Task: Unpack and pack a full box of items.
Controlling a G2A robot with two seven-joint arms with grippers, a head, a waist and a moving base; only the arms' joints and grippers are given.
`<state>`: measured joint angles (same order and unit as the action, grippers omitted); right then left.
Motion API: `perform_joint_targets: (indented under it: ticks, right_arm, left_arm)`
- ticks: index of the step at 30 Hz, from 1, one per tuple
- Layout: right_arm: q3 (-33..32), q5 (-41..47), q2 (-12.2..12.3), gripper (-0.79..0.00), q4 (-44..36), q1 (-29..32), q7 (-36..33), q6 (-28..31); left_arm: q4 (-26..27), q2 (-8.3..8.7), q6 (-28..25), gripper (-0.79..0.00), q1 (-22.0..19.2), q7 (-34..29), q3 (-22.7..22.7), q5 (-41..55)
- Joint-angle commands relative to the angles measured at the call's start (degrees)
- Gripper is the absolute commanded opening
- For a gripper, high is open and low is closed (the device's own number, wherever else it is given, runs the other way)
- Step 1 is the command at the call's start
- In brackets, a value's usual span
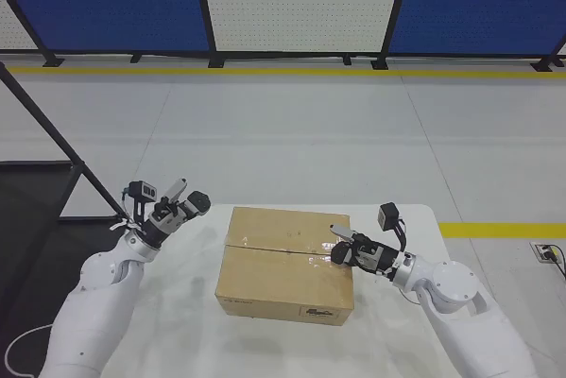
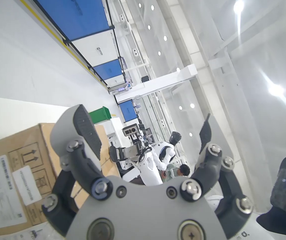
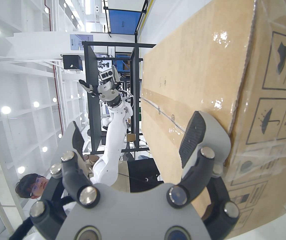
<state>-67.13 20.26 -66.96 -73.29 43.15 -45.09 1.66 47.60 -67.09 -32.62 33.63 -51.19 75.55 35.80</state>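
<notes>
Right pincer (image 1: 337,243) and left pincer (image 1: 188,196) both wide open, empty; taped brown cardboard box (image 1: 287,279) may slide if seam tape (image 1: 278,249) resists.

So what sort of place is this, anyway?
Likely a robot testing hall: blue and white partition panels fence a floor marked with a yellow line, and a cardboard box sits on one table.
</notes>
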Motion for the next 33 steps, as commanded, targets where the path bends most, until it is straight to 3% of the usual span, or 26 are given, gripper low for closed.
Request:
perform_joint_targets:
  ticks: [1, 8, 15, 17, 28, 33]
  right_arm:
    - [0.0, 0.0, 0.0, 0.000, 0.0, 0.0, 0.0, 0.0]
    - [0.0, 0.0, 0.0, 0.000, 0.0, 0.0, 0.0, 0.0]
    - [0.0, 0.0, 0.0, 0.000, 0.0, 0.0, 0.0, 0.0]
    - [0.0, 0.0, 0.0, 0.000, 0.0, 0.0, 0.0, 0.0]
    - [0.0, 0.0, 0.0, 0.000, 0.0, 0.0, 0.0, 0.0]
    - [0.0, 0.0, 0.0, 0.000, 0.0, 0.0, 0.0, 0.0]
  left_arm:
    - [6.8, 0.77, 1.8, 0.000, 5.1, 2.2, 2.0, -0.8]
    - [29.7, 2.80, 10.8, 0.000, 22.4, 12.0, 9.7, -3.6]
    - [43.3, 3.35, 19.3, 0.000, 34.5, 18.2, 12.1, -7.7]
    - [45.2, 3.94, 24.3, 0.000, 35.9, 15.7, 12.5, -13.2]
    - [45.2, 3.92, 24.3, 0.000, 36.0, 15.9, 12.5, -13.2]
    - [47.1, 3.48, 24.1, 0.000, 38.9, 21.3, 10.3, -15.4]
